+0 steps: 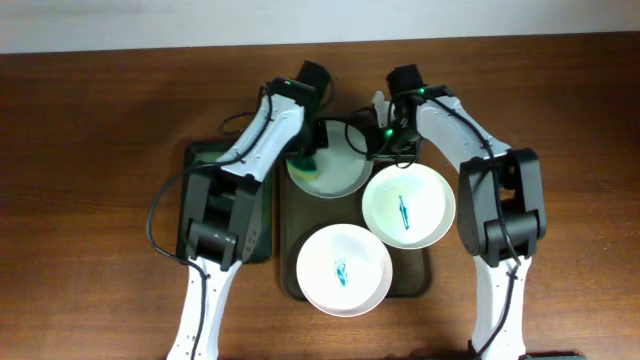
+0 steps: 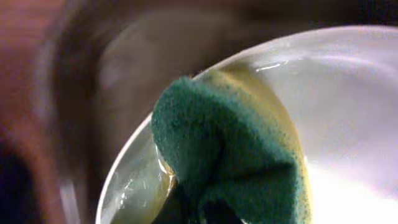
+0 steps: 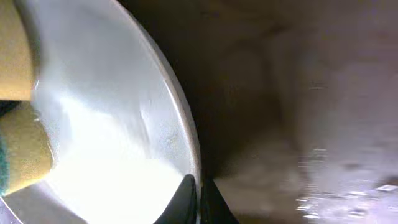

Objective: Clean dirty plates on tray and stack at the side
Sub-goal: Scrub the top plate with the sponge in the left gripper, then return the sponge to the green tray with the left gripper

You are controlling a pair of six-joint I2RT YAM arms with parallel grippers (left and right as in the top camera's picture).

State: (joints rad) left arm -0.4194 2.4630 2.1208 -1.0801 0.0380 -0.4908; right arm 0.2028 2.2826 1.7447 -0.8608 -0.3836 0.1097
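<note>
Three white plates sit on the dark tray (image 1: 290,215). The far plate (image 1: 340,170) looks plain white. The right plate (image 1: 420,215) and the near plate (image 1: 360,275) each carry a teal smear. My left gripper (image 1: 305,160) is shut on a green and yellow sponge (image 1: 303,167) that presses on the far plate's left part; the sponge fills the left wrist view (image 2: 236,155) over the plate (image 2: 348,93). My right gripper (image 1: 378,135) is shut on the far plate's right rim, seen in the right wrist view (image 3: 198,199) with the plate (image 3: 106,112).
A narrower dark green tray (image 1: 205,160) lies left of the big tray, partly under my left arm. Bare wooden table (image 1: 90,180) spreads to both sides.
</note>
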